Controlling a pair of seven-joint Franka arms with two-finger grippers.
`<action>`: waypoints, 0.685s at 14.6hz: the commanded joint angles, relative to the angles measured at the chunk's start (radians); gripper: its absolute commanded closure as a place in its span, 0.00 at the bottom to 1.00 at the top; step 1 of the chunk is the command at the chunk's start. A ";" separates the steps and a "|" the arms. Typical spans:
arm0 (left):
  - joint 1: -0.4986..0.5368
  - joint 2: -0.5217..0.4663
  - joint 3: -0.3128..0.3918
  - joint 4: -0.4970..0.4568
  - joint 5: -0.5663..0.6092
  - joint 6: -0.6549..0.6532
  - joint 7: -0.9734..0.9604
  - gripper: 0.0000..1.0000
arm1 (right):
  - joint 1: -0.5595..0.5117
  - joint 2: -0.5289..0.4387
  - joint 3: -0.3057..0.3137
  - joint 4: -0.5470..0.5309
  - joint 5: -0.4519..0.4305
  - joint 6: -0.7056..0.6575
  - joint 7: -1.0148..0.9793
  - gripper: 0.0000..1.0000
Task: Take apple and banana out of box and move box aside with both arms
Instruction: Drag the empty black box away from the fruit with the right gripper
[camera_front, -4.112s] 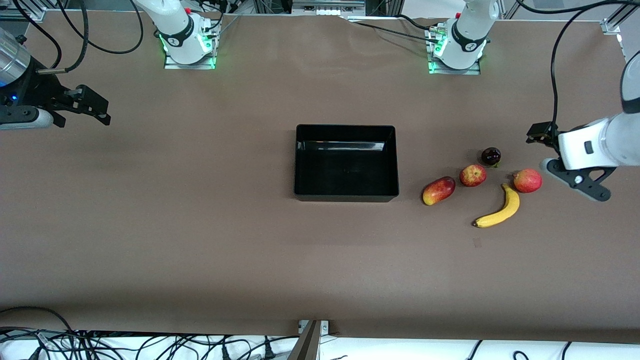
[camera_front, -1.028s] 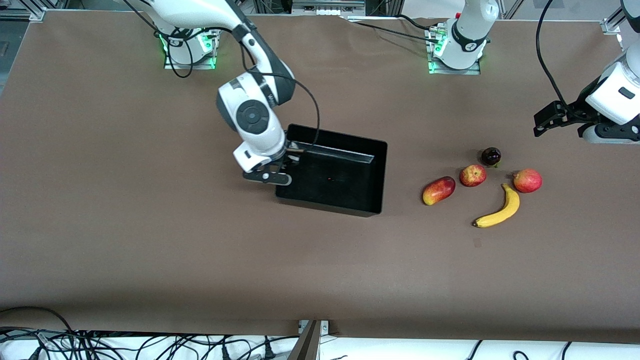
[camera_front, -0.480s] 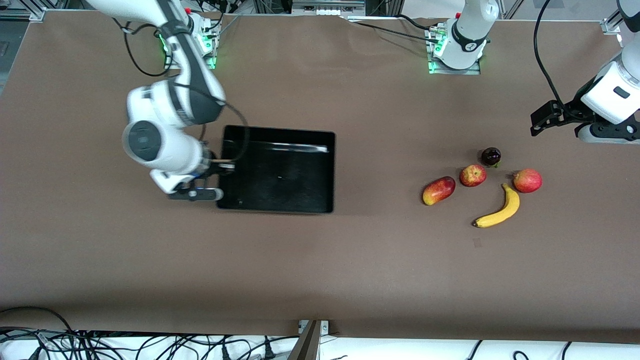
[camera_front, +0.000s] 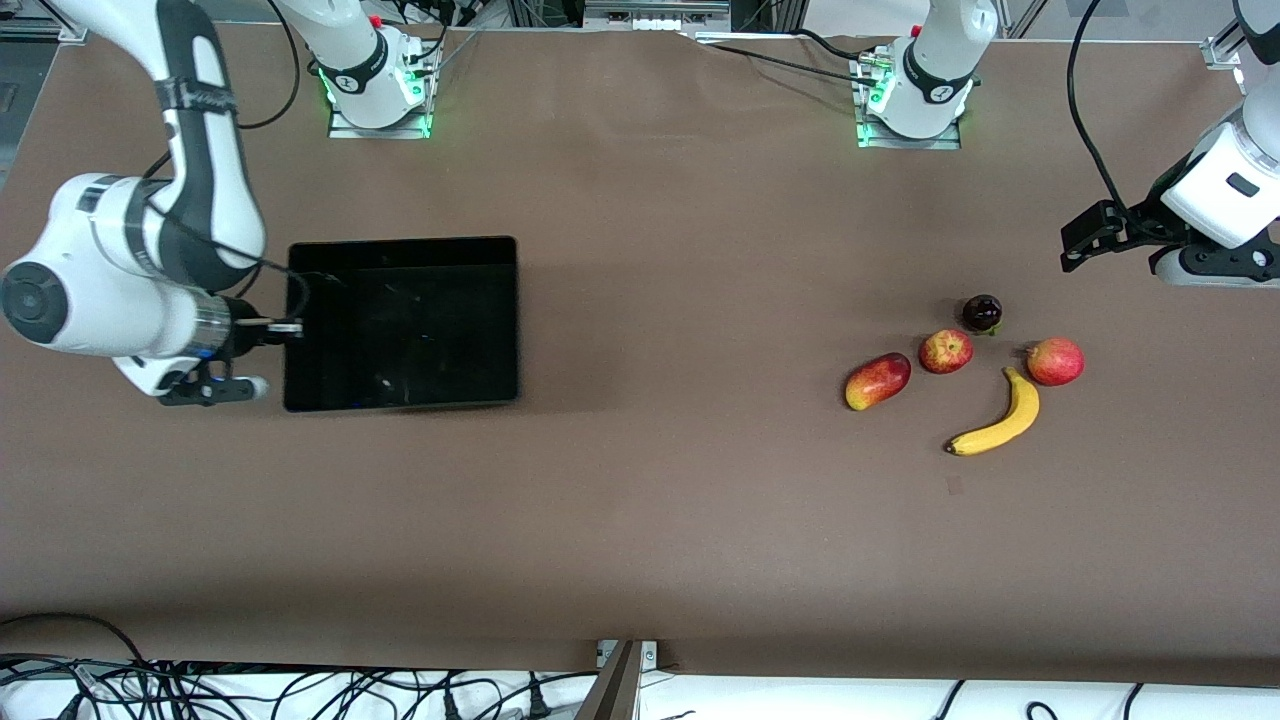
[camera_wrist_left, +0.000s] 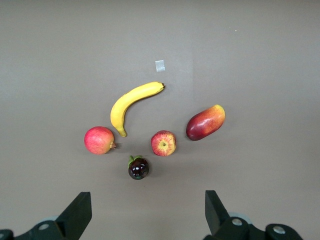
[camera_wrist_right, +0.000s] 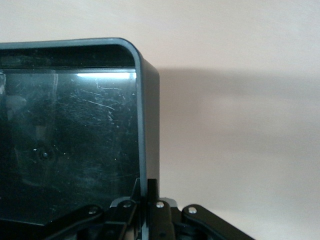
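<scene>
Now, read the front view as a clock face with twelve at the arms' bases. Nearest the camera lies the banana (camera_front: 1000, 415), out on the surface (camera_front: 650, 520) toward the left arm's end. The apple (camera_front: 945, 351) sits just at its eleven o'clock, apart from it, between an oblong red-yellow fruit (camera_front: 878, 381) and a rounder red fruit (camera_front: 1055, 361). Both are soft-skinned and bruise under a hard pinch. The banana is best taken across its middle and the apple across its widest part.

The box (camera_front: 400, 325) is empty and is held up off the surface toward the right arm's end, well apart from the fruit. It looks stiff and light, but the walls are thin, glossy and scratched, so probably slick. The right tool (camera_front: 292, 326) is closed on the rim of the nine o'clock wall, near its middle, one finger inside and one outside. A single pinch there may let the box swing or slip. A second hold on the three o'clock wall would likely steady it.

The left tool (camera_front: 1085, 238) hangs open and waits over bare surface at about two o'clock from the fruit, holding nothing.
</scene>
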 joint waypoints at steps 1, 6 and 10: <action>-0.004 0.016 -0.002 0.033 0.022 -0.026 -0.010 0.00 | -0.018 -0.045 -0.041 -0.121 0.071 0.091 -0.142 1.00; -0.004 0.016 -0.002 0.033 0.022 -0.034 -0.012 0.00 | -0.052 -0.009 -0.040 -0.138 0.127 0.171 -0.187 1.00; -0.004 0.016 -0.002 0.033 0.022 -0.036 -0.012 0.00 | -0.074 0.067 -0.038 -0.138 0.238 0.238 -0.290 1.00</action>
